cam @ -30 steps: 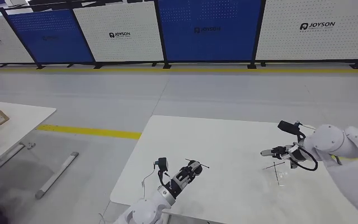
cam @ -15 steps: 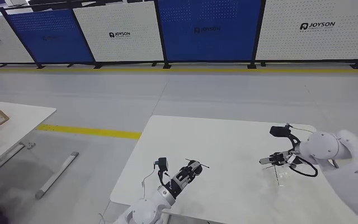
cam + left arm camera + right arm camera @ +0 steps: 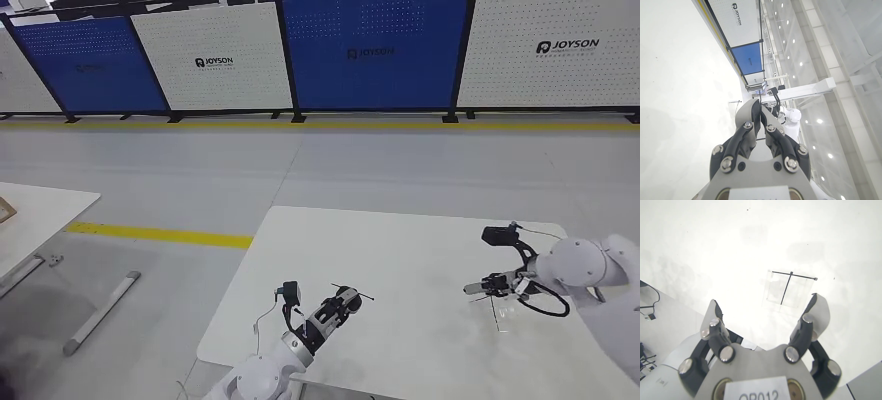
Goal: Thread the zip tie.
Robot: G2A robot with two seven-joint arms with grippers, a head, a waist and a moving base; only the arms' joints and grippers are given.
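Observation:
A thin black zip tie (image 3: 360, 294) is pinched crosswise in my left gripper (image 3: 347, 297), which is near the table's front left edge. In the left wrist view that gripper (image 3: 759, 103) is shut, and the tie (image 3: 760, 139) crosses between its fingers. Two more black zip ties (image 3: 793, 275) lie crossed in a T on a clear plastic sheet (image 3: 776, 294) on the table's right side. My right gripper (image 3: 765, 300) is open well above the table, with nothing between its fingers. From above, the right gripper (image 3: 481, 288) is beside the sheet (image 3: 503, 318).
The white table (image 3: 400, 250) has bare room between the two arms. Its front edge runs close behind the left gripper. Grey floor with a yellow line (image 3: 160, 234) and blue and white panels (image 3: 370, 55) lie beyond.
The right gripper has dropped lower and shifted slightly left, toward the sheet with the crossed ties, then held still. The left arm and its tie have not moved.

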